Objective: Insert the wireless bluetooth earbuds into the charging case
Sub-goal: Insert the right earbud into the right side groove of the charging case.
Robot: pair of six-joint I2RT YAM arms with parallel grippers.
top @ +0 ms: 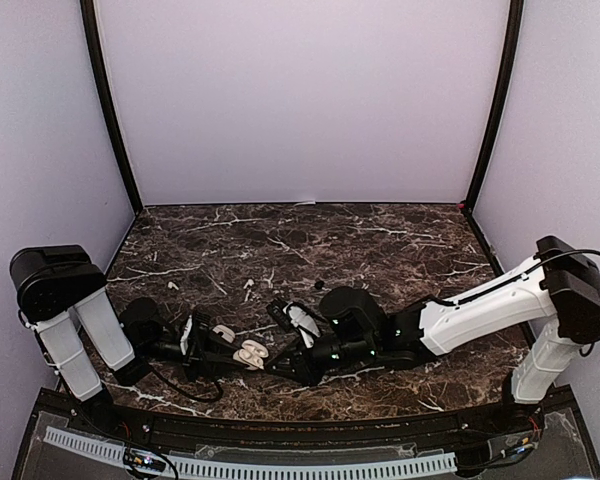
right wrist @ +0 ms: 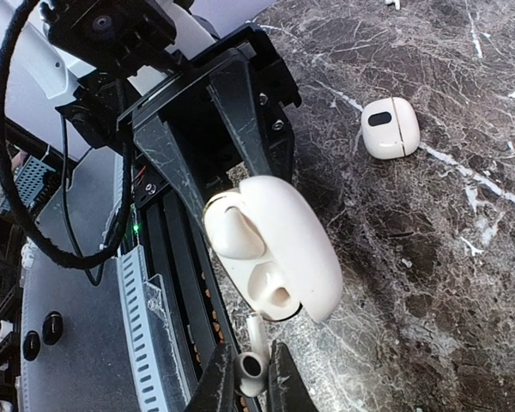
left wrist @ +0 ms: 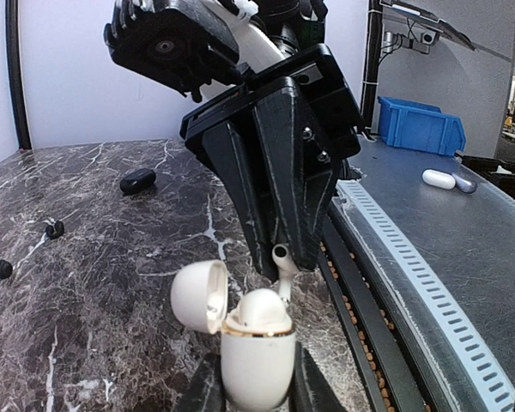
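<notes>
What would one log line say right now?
left gripper: holds open white case | right gripper: pinches white earbud | earbud: at case mouth, not seated

Two white cases [right wrist: 275, 249], one black case [left wrist: 137, 180], two black earbuds [left wrist: 54, 229] (white earbuds [left wrist: 282, 262]: at least two)

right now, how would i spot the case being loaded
Above the marble table, look near the front edge, left of centre. The left gripper is shut on a white charging case. Unlike the closed white case lying apart, its lid stands open.
</notes>
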